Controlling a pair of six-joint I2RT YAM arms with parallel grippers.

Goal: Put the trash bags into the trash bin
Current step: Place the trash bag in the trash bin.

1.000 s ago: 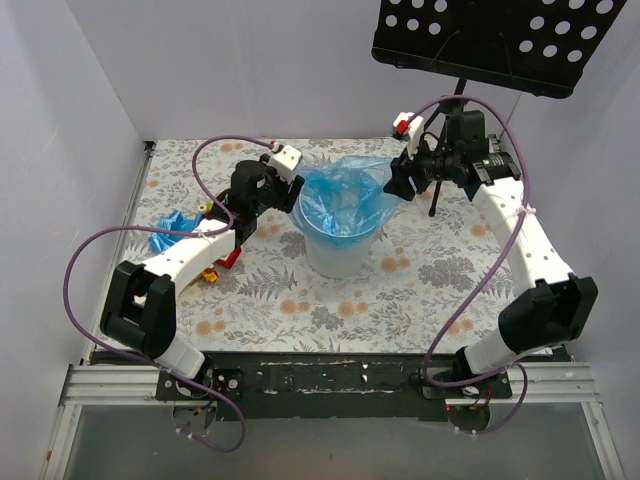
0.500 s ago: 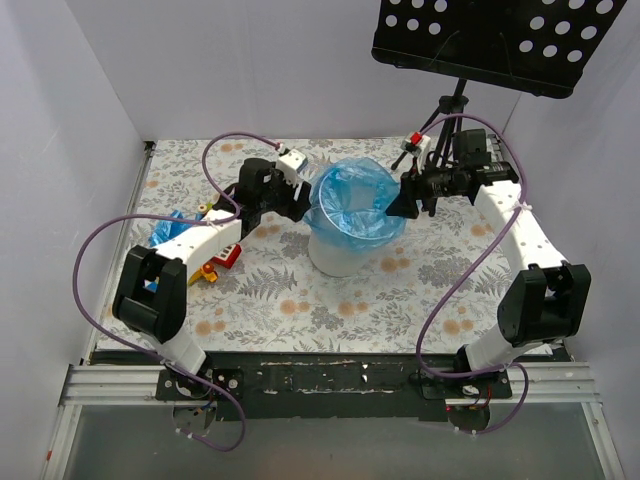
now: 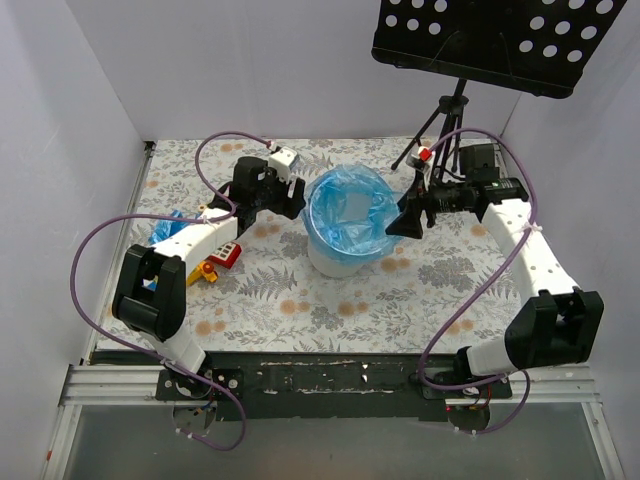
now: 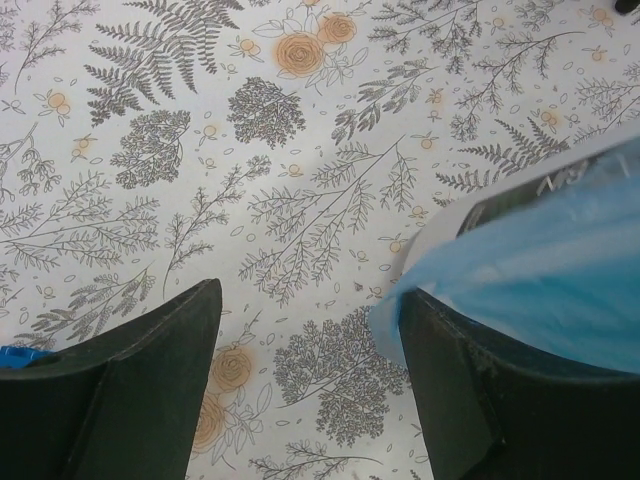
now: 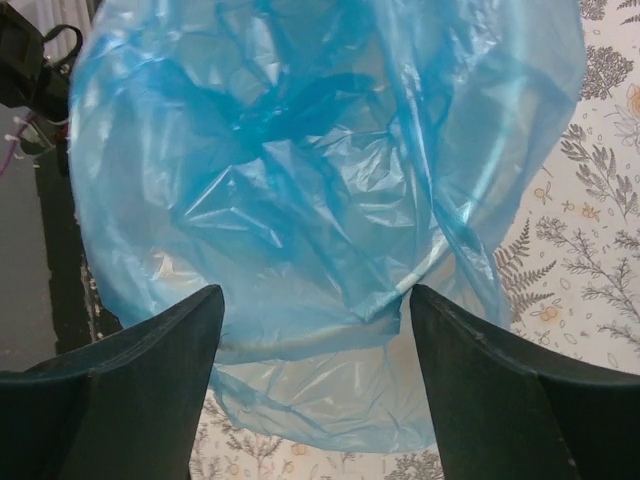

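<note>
The cream-white trash bin (image 3: 335, 262) stands mid-table with a blue trash bag (image 3: 348, 212) lining it, the film folded out over the rim. My left gripper (image 3: 296, 204) sits at the bin's left side and is open. In the left wrist view my left gripper (image 4: 310, 295) has only tablecloth between its fingers, and its right finger (image 4: 470, 390) lies against the bag's edge (image 4: 540, 270) below the bin wall (image 4: 560, 165). My right gripper (image 3: 405, 222) is at the bin's right side. Seen from its wrist, my right gripper (image 5: 315, 295) stands wide open with the bag (image 5: 320, 170) just beyond it.
Another blue trash bag (image 3: 168, 228) lies crumpled at the left beside my left arm. Small toy blocks (image 3: 218, 258) sit near it. A black perforated music stand (image 3: 470, 45) rises at the back right, its tripod behind my right gripper. White walls close in the table.
The bag, bunched up above the bin a second ago, has been drawn down over the rim. Both grippers opened wider and let go of it; the right one moved nearer and lower.
</note>
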